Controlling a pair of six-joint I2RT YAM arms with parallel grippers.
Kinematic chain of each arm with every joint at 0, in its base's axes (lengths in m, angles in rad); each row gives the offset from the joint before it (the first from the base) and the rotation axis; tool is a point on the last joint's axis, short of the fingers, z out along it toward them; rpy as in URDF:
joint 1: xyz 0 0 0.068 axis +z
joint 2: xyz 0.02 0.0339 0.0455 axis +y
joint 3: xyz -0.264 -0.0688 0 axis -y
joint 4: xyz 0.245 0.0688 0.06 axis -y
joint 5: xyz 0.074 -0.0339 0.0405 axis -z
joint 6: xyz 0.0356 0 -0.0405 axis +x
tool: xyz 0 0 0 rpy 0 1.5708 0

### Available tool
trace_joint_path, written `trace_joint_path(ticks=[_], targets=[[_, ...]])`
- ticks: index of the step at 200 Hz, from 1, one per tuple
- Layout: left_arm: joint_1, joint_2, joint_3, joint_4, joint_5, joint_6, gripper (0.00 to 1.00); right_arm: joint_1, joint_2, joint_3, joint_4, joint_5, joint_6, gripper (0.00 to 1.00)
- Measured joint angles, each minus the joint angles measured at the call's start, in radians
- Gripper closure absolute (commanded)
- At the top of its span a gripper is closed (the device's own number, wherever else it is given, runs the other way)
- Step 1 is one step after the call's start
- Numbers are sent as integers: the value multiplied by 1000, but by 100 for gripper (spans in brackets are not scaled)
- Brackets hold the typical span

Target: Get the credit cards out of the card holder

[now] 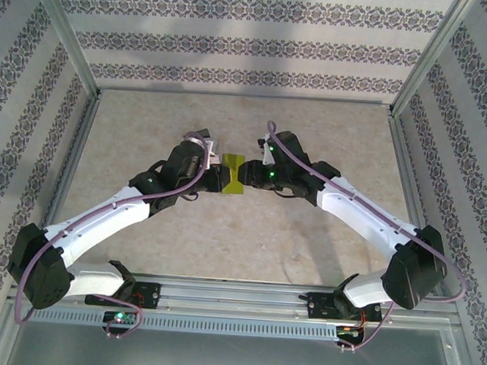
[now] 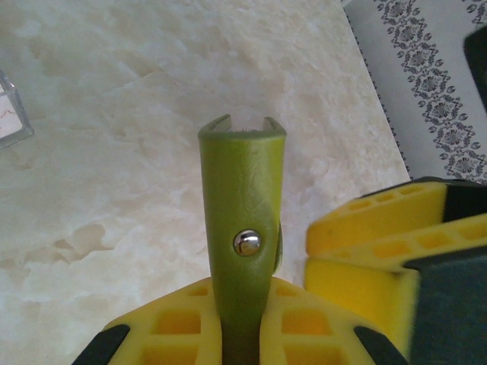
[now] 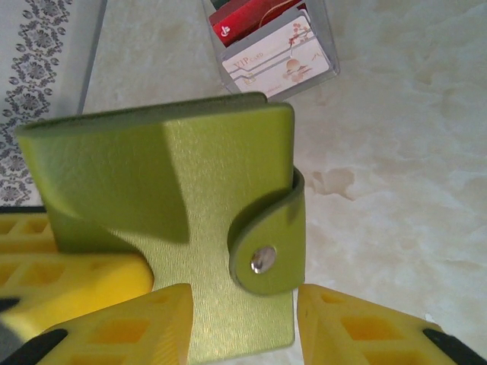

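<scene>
The left gripper [image 2: 243, 334] pinches the light, pliable olive-green snap-closed card holder [image 3: 190, 220]; the right gripper [image 3: 243, 327] stands spread beside it, best gripping its tab.

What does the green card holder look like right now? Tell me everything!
The card holder is a flat olive-green case with a leathery look. Its strap wraps over one edge and is fastened with a shiny metal snap, so it is closed. It is held up above the table, between the two arms. The left gripper pinches it by one end. The right gripper's yellow fingers sit on one side of it.

Mostly bare tabletop [image 1: 222, 256] around, walls [image 1: 31, 117] (patterned) apparently distant
</scene>
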Motion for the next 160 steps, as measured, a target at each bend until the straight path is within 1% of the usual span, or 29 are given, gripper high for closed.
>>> trace_joint_path(ticks=[25,90,160], targets=[[-3,6,4,6,11,0,100,10,24,16,0,18,0,60],[-3,18,7,4,-10,0,100,14,69,40,0,49,-5,67],[-3,26,7,-11,-17,0,100,22,102,47,-8,101,-31,70]])
